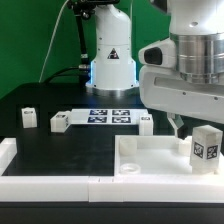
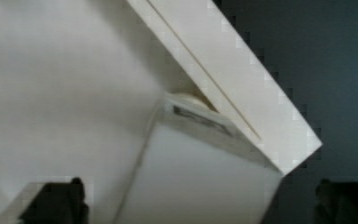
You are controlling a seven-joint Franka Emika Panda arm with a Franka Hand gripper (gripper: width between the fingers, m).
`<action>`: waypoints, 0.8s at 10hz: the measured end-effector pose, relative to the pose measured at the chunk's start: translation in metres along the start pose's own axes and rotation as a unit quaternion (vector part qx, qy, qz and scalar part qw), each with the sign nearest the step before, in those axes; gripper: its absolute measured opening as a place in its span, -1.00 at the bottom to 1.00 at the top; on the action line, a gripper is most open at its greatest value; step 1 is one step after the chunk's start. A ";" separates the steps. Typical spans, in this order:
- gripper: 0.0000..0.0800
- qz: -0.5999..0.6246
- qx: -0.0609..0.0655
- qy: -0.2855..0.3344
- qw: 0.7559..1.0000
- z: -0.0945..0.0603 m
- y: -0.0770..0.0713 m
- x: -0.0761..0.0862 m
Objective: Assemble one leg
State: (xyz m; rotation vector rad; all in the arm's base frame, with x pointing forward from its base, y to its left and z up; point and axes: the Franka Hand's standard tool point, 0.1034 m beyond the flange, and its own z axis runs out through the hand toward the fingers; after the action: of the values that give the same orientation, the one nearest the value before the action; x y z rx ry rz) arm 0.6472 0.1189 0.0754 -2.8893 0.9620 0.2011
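Note:
A leg (image 1: 207,148), a small white block with a black-and-white tag facing the camera, stands upright at the exterior view's right, at the corner of the large white tray-shaped piece (image 1: 140,150). My gripper (image 1: 190,128) hangs just above and behind it; one dark finger (image 1: 177,126) shows. In the wrist view my gripper (image 2: 197,203) is open, its two dark fingertips (image 2: 53,200) far apart, with white surfaces between them. The tray's wall (image 2: 220,70) runs slantwise there, and a tagged edge of the leg (image 2: 201,113) shows beside it. I cannot tell whether the fingers touch the leg.
Three more legs lie on the black table: two at the exterior view's left (image 1: 28,117) (image 1: 59,122), one near the middle (image 1: 146,120). The marker board (image 1: 110,115) lies before the robot base (image 1: 111,60). A white fence (image 1: 12,158) runs along the front left.

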 end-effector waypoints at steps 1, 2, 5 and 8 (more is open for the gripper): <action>0.62 -0.070 -0.007 0.004 0.997 0.000 -0.001 -0.001; 0.62 -0.133 -0.009 0.006 0.991 0.001 -0.002 -0.002; 0.62 -0.309 -0.031 0.017 0.951 0.001 -0.005 -0.004; 0.62 -0.415 -0.035 0.020 0.909 -0.001 -0.003 0.001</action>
State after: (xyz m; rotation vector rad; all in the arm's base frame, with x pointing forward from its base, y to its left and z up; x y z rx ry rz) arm 0.6497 0.1207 0.0760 -3.0649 -0.3323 0.1043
